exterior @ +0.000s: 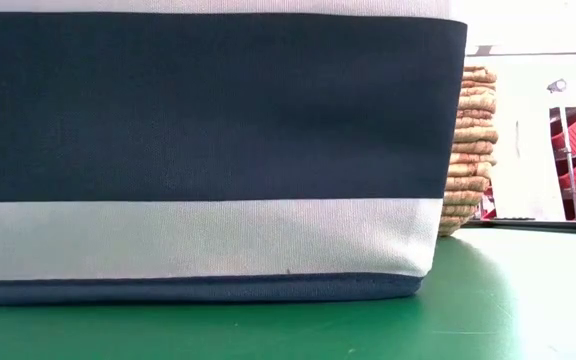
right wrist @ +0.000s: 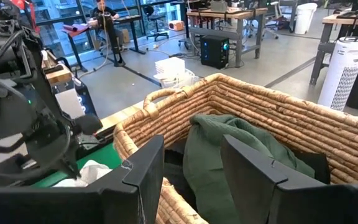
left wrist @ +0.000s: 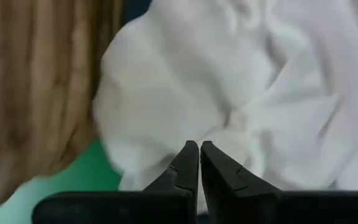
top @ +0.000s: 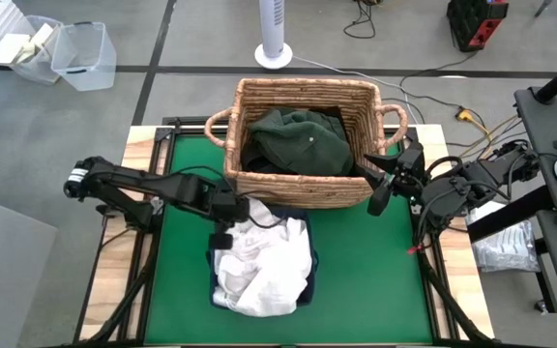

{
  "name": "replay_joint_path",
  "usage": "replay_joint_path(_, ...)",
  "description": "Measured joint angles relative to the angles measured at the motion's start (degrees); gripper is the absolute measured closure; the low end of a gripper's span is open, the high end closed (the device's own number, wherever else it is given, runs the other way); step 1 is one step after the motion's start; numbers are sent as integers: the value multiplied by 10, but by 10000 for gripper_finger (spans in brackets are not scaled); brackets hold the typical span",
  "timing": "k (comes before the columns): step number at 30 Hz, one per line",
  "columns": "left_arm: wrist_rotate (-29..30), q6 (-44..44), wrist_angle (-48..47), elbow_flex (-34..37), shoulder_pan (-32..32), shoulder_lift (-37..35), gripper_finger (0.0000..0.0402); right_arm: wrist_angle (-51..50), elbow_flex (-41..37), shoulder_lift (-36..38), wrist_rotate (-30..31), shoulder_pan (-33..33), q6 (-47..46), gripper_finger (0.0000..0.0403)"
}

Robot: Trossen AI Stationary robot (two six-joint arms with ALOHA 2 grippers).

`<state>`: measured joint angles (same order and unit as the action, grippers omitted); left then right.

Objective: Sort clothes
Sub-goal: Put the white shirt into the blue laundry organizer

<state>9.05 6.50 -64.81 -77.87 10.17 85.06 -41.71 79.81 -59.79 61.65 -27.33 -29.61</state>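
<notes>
I see the left gripper (top: 230, 215) moving over the near-left corner of the navy bin (top: 301, 290), fingers pressed together on nothing, tips just above the white clothes (top: 262, 263) heaped in that bin. Wicker basket (top: 303, 182) sits right behind the bin, touching it, with the dark green garment (top: 303, 140) on top and something black (top: 255, 158) under it. Right gripper (top: 387, 180) hangs at the basket's right wall, fingers spread, holding nothing, green garment (right wrist: 229, 155) straight ahead
</notes>
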Motion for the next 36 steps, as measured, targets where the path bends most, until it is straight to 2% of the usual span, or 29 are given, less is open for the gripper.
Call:
replay_joint_path(5, 31, -13, 9, 44, 0, -64, 402, 0, 0, 0, 0, 0, 2, 252)
replay_joint_path(10, 85, 22, 139, 128, -2, -151, 401, 0, 0, 0, 0, 0, 2, 252)
replay_joint_path(13, 85, 69, 221, 183, -2, -170, 401, 0, 0, 0, 0, 0, 2, 252)
replay_joint_path(16, 85, 124, 245, 236, -1, -177, 391, 0, 0, 0, 0, 0, 2, 252)
replay_joint_path(22, 119, 199, 294, 303, -2, -197, 346, 0, 0, 0, -1, 0, 2, 252)
replay_joint_path(31, 145, 210, 274, 312, -1, -210, 258, 0, 0, 0, -3, 0, 2, 252)
replay_joint_path(36, 140, 229, 325, 347, -1, -206, 231, 0, 0, 0, -3, 0, 5, 252)
